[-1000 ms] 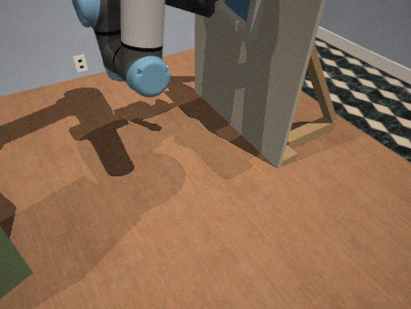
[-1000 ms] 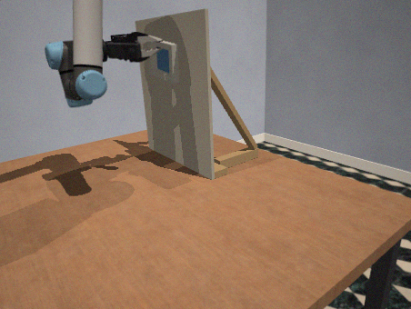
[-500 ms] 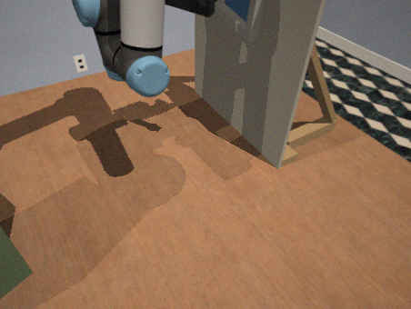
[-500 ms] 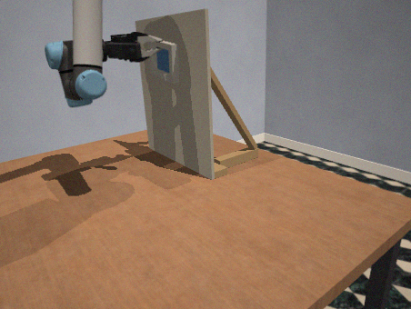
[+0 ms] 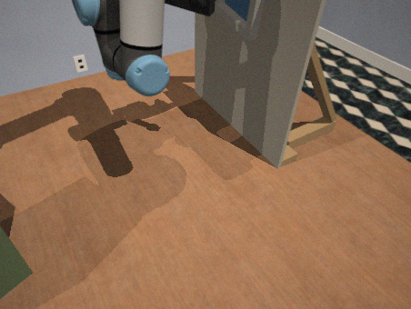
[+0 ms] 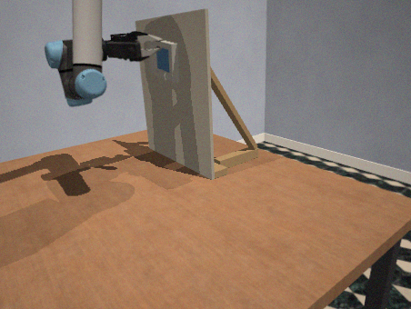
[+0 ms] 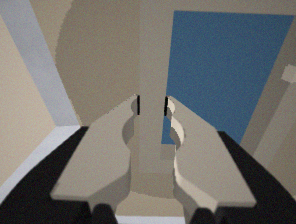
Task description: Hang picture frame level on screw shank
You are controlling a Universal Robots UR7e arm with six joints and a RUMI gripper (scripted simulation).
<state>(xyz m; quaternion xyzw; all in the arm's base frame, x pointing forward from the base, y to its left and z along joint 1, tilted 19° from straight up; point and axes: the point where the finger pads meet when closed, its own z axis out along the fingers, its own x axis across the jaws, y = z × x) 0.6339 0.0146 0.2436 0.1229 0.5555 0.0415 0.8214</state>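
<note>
Beige panel [image 6: 182, 97] stands upright at the far side of the wooden table [image 6: 255, 236], propped from behind by a slanted wood brace [image 6: 231, 109] on a small base, so it plays the wall the frame hangs on. You've got the arm [image 6: 86, 32] coming down from above with its wrist turned level, so the gripper [image 6: 159, 45] meets the panel face head-on, high up near its left edge. That height makes sense if the screw sits up there, but you can't see the screw in any view; it's likely hidden behind the frame or too small. The blue picture frame [image 6: 163, 60] lies right at the panel face at the fingertips. In the wrist view the two tan fingers stand narrow, with a thin pale strip pinched between the tips, and the blue of the frame fills the upper right. Treat it as clamped on the frame's edge, not shut empty. Whether the frame already rests on the shank or only hangs from your grip, can't tell; its level can't be judged either.
</note>
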